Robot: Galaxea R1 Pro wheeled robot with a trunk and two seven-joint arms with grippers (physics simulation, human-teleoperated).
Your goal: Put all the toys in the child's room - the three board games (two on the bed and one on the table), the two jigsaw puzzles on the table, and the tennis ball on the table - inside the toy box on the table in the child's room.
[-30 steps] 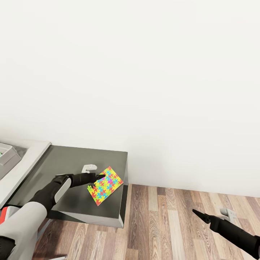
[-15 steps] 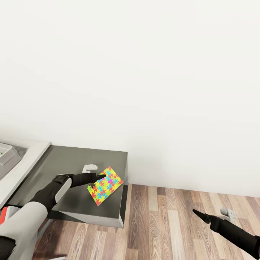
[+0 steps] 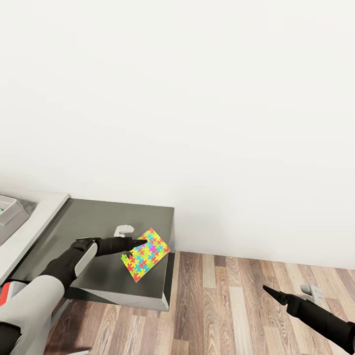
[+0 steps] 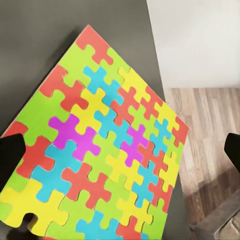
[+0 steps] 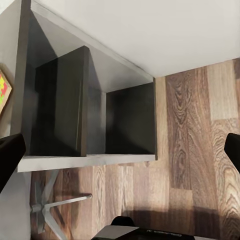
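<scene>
On the dark grey cabinet top (image 3: 98, 231), seen from the head view, the jigsaw puzzle (image 3: 146, 254) lies near the right edge, one corner reaching that edge, with the left pincer (image 3: 134, 242) over its far-left edge; a light grey corner of the toy box (image 3: 9, 213) is seen well apart at the far left on the pale surface (image 3: 34, 224). The right pincer (image 3: 268, 290) hangs over the wooden floor (image 3: 222, 305), and whether it is apart or together cannot be told. From the left wrist view, the puzzle (image 4: 100, 150) is shown flat beneath the pincer, whose dark fingertips (image 4: 11, 155) stand wide apart, one over the card's edge and one beyond its far corner. It is judged light, thin, stiff and prone to sliding, so it is best taken where its corner overhangs the edge. From the right wrist view, a sliver of the puzzle (image 5: 4, 90) is seen on the cabinet top above open shelves (image 5: 90, 115). Compared with a second ago, the puzzle has been nudged slightly toward the right edge, and the left pincer has advanced with it.
</scene>
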